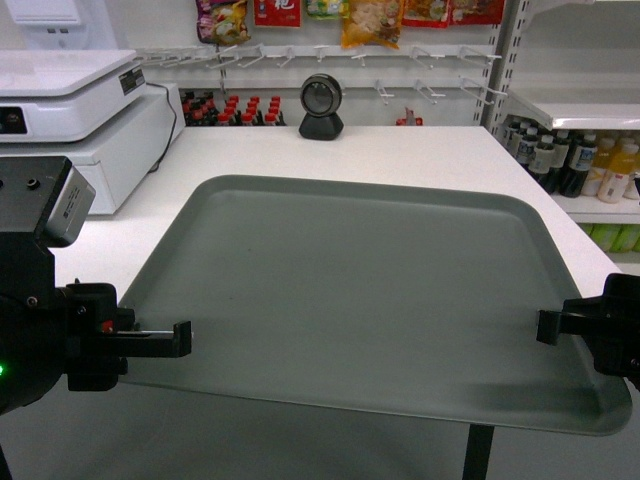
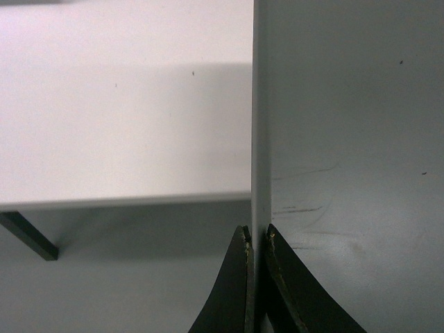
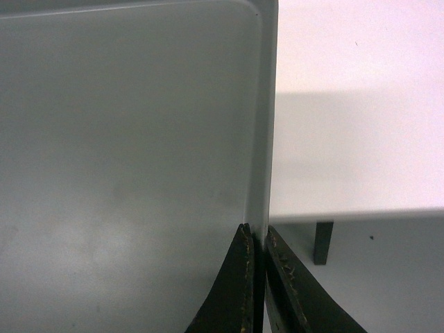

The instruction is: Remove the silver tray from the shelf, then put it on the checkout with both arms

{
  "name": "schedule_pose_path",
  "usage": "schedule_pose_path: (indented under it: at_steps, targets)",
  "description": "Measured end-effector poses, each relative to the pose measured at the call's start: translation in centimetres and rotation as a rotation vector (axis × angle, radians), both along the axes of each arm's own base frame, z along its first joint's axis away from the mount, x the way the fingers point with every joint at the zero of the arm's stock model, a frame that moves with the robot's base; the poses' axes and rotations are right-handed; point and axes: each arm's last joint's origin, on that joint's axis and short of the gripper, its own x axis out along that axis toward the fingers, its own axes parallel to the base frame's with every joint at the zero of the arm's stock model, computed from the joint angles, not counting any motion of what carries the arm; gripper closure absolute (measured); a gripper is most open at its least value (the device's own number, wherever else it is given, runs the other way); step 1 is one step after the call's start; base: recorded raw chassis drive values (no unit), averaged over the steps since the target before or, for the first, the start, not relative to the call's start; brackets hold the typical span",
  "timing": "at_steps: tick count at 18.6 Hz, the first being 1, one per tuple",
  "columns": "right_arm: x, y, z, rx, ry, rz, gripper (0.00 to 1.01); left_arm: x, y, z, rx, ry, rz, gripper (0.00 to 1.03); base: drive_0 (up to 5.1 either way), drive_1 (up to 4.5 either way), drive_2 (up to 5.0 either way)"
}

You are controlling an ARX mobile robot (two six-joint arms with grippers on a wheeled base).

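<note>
The silver tray (image 1: 360, 290) is a large grey-green rectangle, held over the white checkout (image 1: 400, 150), its near part past the counter's front edge. My left gripper (image 1: 180, 340) is shut on the tray's left rim (image 2: 260, 139), one finger on each side. My right gripper (image 1: 547, 326) is shut on the right rim (image 3: 267, 139) the same way. In the wrist views the tray (image 2: 354, 152) (image 3: 125, 166) casts a shadow on the counter top (image 2: 104, 125) (image 3: 354, 104). The left gripper (image 2: 256, 234) and right gripper (image 3: 256, 234) each pinch the rim edge. A shelf (image 1: 580, 112) stands at the right.
A black round scanner (image 1: 322, 106) stands at the counter's back. A white scale machine (image 1: 80, 120) fills the back left. Bottles (image 1: 575, 165) line the shelf at right; snack bags (image 1: 370, 20) hang behind. A dark counter leg (image 1: 478, 452) (image 3: 323, 243) shows below the front edge.
</note>
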Motion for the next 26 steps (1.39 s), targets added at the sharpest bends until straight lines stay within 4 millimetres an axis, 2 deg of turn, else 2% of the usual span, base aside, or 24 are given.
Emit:
schedule_pose_path:
  at_steps: [12, 13, 15, 16, 19, 21, 23, 26]
  targets:
    - [0.1, 0.0, 0.1, 0.001, -0.006, -0.001, 0.98, 0.1, 0.0, 0.1, -0.002, -0.006, 0.0, 1.0, 0.0, 4.35, -4.3]
    - [0.1, 0.1, 0.1, 0.006, -0.008, 0.014, 0.98, 0.4, -0.1, 0.0, 0.01, 0.099, 0.062, 1.0, 0.0, 4.35, -4.3]
    - [0.6, 0.1, -0.1, 0.009, -0.038, 0.053, 0.98, 1.6, -0.3, 0.0, -0.011, 0.199, 0.136, 1.0, 0.0, 4.35, -4.3]
    - [1.3, 0.1, -0.4, 0.018, -0.044, 0.063, 0.98, 2.4, -0.3, -0.2, -0.041, 0.221, 0.162, 1.0, 0.0, 4.35, -4.3]
    - [6.3, 0.3, -1.7, 0.024, -0.079, 0.074, 0.98, 7.3, -0.1, -1.0, -0.133, 0.198, 0.189, 1.0, 0.0, 4.35, -4.3]
    - [9.5, 0.8, -3.0, 0.022, -0.076, 0.083, 0.98, 10.3, 0.2, -2.3, -0.137, 0.206, 0.179, 1.0, 0.0, 2.17, -2.1]
    - [11.6, 1.2, -4.2, 0.028, -0.064, 0.085, 0.98, 12.2, 0.1, -3.7, -0.106, 0.21, 0.161, 1.0, 0.0, 0.0, 0.0]
    - [13.9, 1.6, -6.0, 0.032, -0.052, 0.083, 0.98, 14.4, 0.1, -5.3, -0.063, 0.226, 0.141, 1.0, 0.0, 0.0, 0.0]
